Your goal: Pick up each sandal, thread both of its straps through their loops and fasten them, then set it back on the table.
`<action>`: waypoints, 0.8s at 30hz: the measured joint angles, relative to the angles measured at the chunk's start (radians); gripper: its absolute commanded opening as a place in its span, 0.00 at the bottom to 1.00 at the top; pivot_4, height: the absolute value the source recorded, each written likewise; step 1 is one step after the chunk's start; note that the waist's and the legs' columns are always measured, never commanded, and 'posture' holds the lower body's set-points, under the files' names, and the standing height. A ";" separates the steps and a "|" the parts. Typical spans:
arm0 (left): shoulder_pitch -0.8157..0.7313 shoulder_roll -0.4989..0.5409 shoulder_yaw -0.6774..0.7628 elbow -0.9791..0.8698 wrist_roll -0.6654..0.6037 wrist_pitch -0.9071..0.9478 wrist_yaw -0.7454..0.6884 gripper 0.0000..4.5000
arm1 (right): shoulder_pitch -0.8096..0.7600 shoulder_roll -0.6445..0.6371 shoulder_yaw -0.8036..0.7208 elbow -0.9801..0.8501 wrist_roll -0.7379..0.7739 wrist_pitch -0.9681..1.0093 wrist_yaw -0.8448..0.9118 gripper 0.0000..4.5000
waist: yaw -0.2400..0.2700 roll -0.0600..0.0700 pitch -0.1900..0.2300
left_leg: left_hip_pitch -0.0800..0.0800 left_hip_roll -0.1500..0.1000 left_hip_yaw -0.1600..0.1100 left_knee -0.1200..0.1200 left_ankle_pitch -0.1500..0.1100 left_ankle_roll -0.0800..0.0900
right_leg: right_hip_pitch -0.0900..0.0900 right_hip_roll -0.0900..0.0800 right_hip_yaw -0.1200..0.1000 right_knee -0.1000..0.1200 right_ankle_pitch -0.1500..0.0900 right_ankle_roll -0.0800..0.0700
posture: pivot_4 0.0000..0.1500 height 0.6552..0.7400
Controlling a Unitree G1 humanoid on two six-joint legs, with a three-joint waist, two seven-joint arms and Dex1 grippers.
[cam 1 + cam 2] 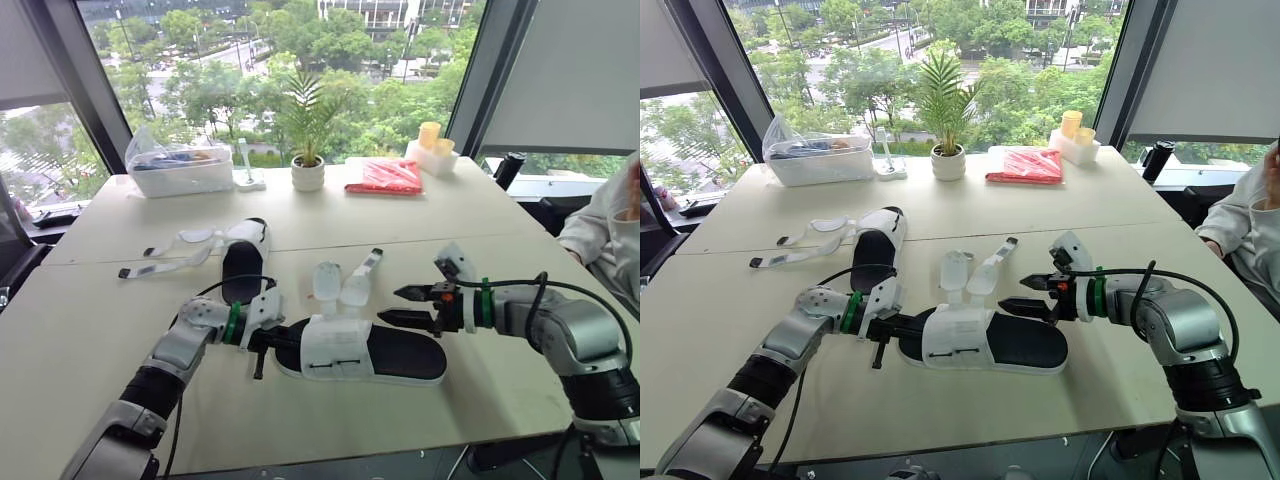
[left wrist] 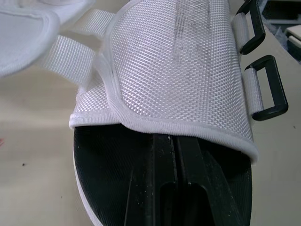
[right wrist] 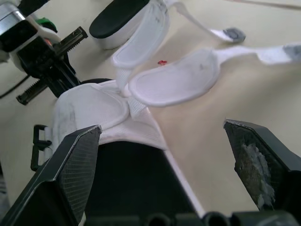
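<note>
Close to the near edge of the table (image 1: 90,330), about midway along it, a sandal (image 1: 400,355) lies flat on its sole. The left gripper (image 1: 272,342) is at one end of it, its fingers (image 2: 162,188) pressed together and lying on the black footbed, their tips under the rim of the white upper (image 2: 174,70). Two black loops (image 2: 270,89) stick out from the upper on the side toward the near edge. At the sandal's other end the right gripper (image 1: 400,306) hangs just above the footbed with its fingers spread wide, gripping nothing. Both straps (image 1: 340,285) are undone and lie splayed on the table just beyond the sandal.

Farther in, toward the left edge, the second sandal (image 1: 245,255) rests with its long straps (image 1: 165,258) trailing out flat, also unfastened.

Along the far edge stand a clear plastic tub (image 1: 180,170), a small potted plant (image 1: 307,170), a red packet (image 1: 385,177) and yellow cups (image 1: 432,135). A person's white sleeve (image 1: 600,225) shows at the right edge.
</note>
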 measured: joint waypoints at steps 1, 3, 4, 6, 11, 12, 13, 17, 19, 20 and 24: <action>-0.001 -0.007 -0.001 0.001 0.002 -0.001 0.000 0.01 | -0.007 0.016 -0.007 0.010 0.003 0.029 -0.019 1.00 | 0.000 0.000 0.000 | 0.000 0.000 0.000 0.000 0.000 0.000 | 0.000 0.000 0.000 0.000 0.000 0.000 | 1.00 1.00; -0.002 -0.014 -0.010 0.003 0.005 -0.011 0.000 0.01 | -0.036 0.052 -0.018 0.050 0.013 0.086 -0.062 1.00 | -0.001 0.000 0.000 | 0.000 0.000 0.000 0.000 0.000 0.000 | 0.000 0.000 0.000 0.000 0.000 0.000 | 1.00 1.00; -0.003 -0.014 -0.011 0.004 0.008 -0.015 0.000 0.01 | -0.052 0.071 -0.025 0.072 0.021 0.111 -0.079 1.00 | 0.000 0.000 0.000 | 0.000 0.000 0.000 0.000 0.000 0.000 | 0.000 0.000 0.000 0.000 0.000 0.000 | 1.00 1.00; -0.003 -0.015 -0.011 0.004 0.012 -0.018 -0.001 0.01 | -0.085 0.111 -0.041 0.125 0.031 0.145 -0.104 1.00 | 0.000 0.000 0.000 | 0.000 0.000 0.000 0.000 0.000 0.000 | 0.000 0.000 0.000 0.000 0.000 0.000 | 1.00 1.00; 0.001 -0.017 -0.009 0.004 0.018 -0.020 0.000 0.01 | -0.199 0.210 -0.063 0.365 0.021 0.134 -0.144 1.00 | -0.003 0.000 0.000 | 0.000 -0.001 0.000 0.000 0.000 0.000 | 0.000 0.000 0.000 0.001 0.000 0.001 | 1.00 1.00; 0.001 -0.019 -0.009 0.004 0.019 -0.020 0.000 0.01 | -0.228 0.230 -0.064 0.426 0.016 0.122 -0.147 1.00 | -0.003 0.000 0.000 | 0.000 -0.001 0.000 0.001 0.000 0.000 | 0.000 0.000 0.000 0.001 0.000 0.001 | 1.00 1.00; 0.001 -0.022 -0.009 0.003 0.020 -0.020 0.000 0.01 | -0.252 0.246 -0.064 0.473 0.012 0.112 -0.147 1.00 | -0.002 0.000 0.000 | 0.000 -0.001 0.000 0.001 0.000 0.000 | 0.000 0.000 0.000 0.002 0.000 0.001 | 1.00 1.00; 0.002 -0.025 -0.008 0.002 0.022 -0.020 0.003 0.01 | -0.369 0.307 -0.064 0.710 -0.019 0.056 -0.138 1.00 | -0.002 0.000 0.000 | 0.000 -0.001 0.001 0.001 0.000 0.000 | -0.001 0.000 0.000 0.003 0.000 0.001 | 1.00 1.00; 0.003 -0.027 -0.008 0.001 0.023 -0.019 0.005 0.01 | -0.426 0.336 -0.085 0.836 -0.024 0.026 -0.136 1.00 | -0.002 0.000 0.000 | 0.000 -0.001 0.001 0.001 0.000 0.000 | -0.001 0.000 0.000 0.003 0.000 0.001 | 1.00 1.00; 0.004 -0.027 -0.008 -0.001 0.023 -0.019 0.006 0.01 | -0.453 0.346 -0.099 0.898 -0.026 0.006 -0.135 1.00 | -0.002 0.000 0.000 | 0.000 -0.002 0.001 0.001 0.000 0.000 | -0.001 0.000 0.001 0.003 0.000 0.001 | 1.00 1.00; 0.015 -0.027 -0.006 -0.018 0.024 -0.017 0.015 0.01 | -0.568 0.375 -0.167 1.120 -0.051 -0.118 -0.175 1.00 | -0.004 0.000 0.000 | 0.000 -0.002 0.001 0.001 0.000 0.000 | -0.002 0.000 0.001 0.004 0.000 0.001 | 1.00 1.00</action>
